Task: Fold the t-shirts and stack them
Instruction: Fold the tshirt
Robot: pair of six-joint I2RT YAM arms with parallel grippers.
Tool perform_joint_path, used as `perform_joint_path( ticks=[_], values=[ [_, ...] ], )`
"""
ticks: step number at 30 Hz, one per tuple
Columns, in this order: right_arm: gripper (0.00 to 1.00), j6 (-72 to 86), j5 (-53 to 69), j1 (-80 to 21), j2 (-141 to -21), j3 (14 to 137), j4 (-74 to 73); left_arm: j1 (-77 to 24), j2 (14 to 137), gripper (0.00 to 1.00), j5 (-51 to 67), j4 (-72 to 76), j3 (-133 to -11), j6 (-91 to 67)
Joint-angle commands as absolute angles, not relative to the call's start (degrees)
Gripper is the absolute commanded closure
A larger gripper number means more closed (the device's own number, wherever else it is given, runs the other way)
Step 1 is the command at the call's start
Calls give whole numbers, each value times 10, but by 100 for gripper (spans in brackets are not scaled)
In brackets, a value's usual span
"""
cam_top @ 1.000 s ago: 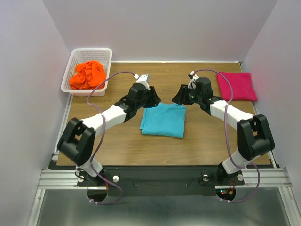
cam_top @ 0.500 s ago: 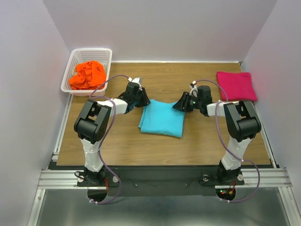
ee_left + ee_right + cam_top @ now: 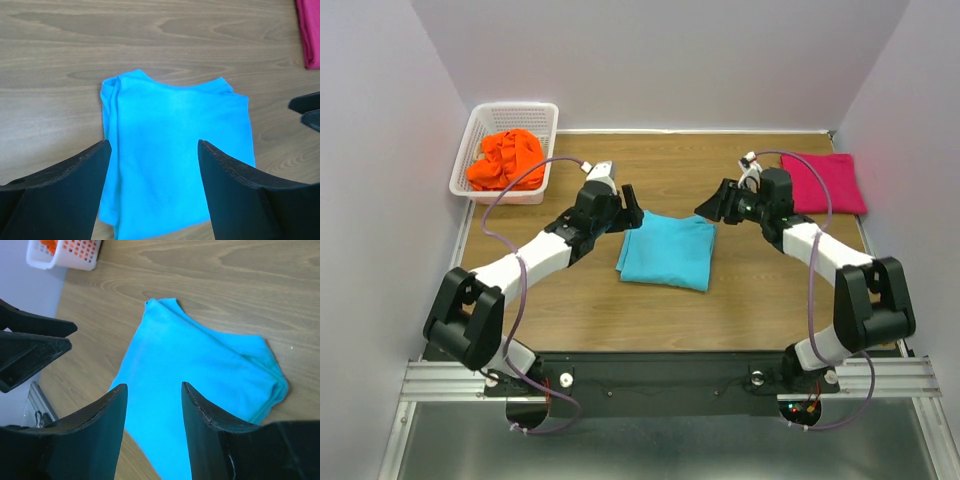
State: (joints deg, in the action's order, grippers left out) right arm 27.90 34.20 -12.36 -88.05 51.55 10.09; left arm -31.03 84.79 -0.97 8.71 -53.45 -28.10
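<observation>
A folded turquoise t-shirt (image 3: 667,250) lies flat mid-table. My left gripper (image 3: 628,205) hovers open just off its far left corner, and in the left wrist view its jaws (image 3: 152,145) frame the shirt (image 3: 175,150) with nothing between them. My right gripper (image 3: 712,205) hangs open off the far right corner, above the same shirt (image 3: 200,360), its jaws (image 3: 153,386) also empty. A folded magenta-pink t-shirt (image 3: 823,183) rests at the back right. A crumpled orange t-shirt (image 3: 505,158) sits in the basket.
The white lattice basket (image 3: 542,112) stands at the back left corner, partly over the table's edge. Purple-grey walls close in the left, back and right sides. Both arms' cables arch above the wooden table (image 3: 570,300).
Both grippers have drawn back a little from the turquoise shirt's far corners. The left jaws have spread wider. The shirt lies where it was.
</observation>
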Motion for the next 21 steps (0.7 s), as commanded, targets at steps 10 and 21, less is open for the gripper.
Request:
perform_joint_path(
  ticks=[10,21],
  values=[
    [44,243,331,-129,-752,392,3,-360,838,18,-77,21,-438,-265],
    [44,241,323,-129,-727,360,1,-370,882,28,-26,55,-417,-289]
  ],
)
